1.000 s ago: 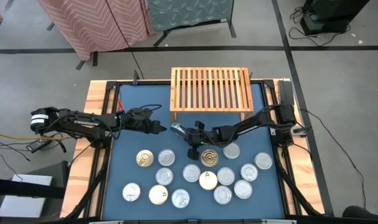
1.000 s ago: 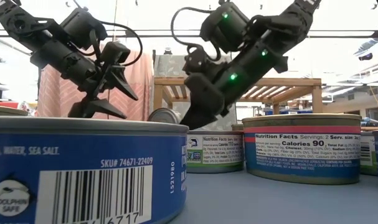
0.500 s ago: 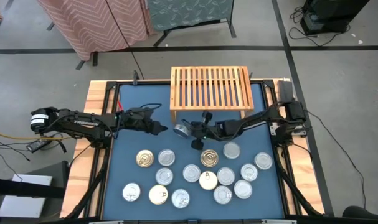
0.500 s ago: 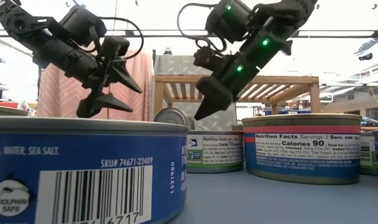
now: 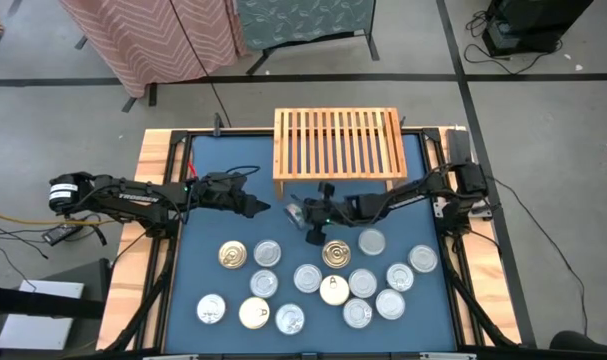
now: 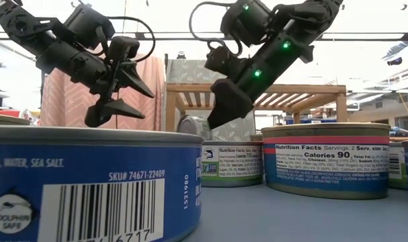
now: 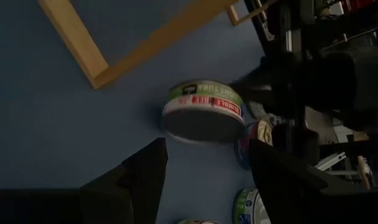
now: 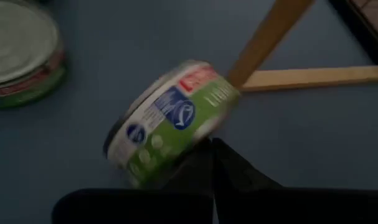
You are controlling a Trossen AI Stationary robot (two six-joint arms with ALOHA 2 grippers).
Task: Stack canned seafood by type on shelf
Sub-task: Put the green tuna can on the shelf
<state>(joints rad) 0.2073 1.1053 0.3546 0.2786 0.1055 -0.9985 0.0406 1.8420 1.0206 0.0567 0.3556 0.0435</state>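
One tin of canned seafood point(image 8: 170, 121), green and red labelled, hangs tilted from my right gripper above the blue mat by the shelf's front left leg point(image 5: 280, 190). It also shows in the high view point(image 5: 295, 213) and the left wrist view point(image 7: 204, 111). My right gripper point(image 8: 213, 146) is shut, its tips against this tin. My left gripper point(image 7: 204, 149) hangs open to the tin's left point(image 5: 255, 207), clear of it. The light-wood slatted shelf point(image 5: 338, 145) stands at the far edge with nothing on top. Several more tins point(image 5: 323, 280) lie flat on the near half of the mat. My right gripper holds the tilted tin by its rim with its shut fingertips. They come slanting down from the table's right side. The tin hangs with its lower rim off the mat and one flat face turned toward the table's left.
The shelf's base rails point(image 7: 95, 78) lie on the mat just beyond the tilted tin. A gold-topped tin point(image 5: 334, 254) sits just near of my right gripper. Bare blue mat point(image 5: 223, 170) lies between my left gripper and the shelf. Large tins point(image 6: 324, 158) fill the near edge.
My right gripper has risen and drawn toward the far edge, rolling a little, its fingers shut throughout. The tilted tin has shifted slightly toward the table's right, still hanging from my right gripper. My left gripper has rolled slightly in place.
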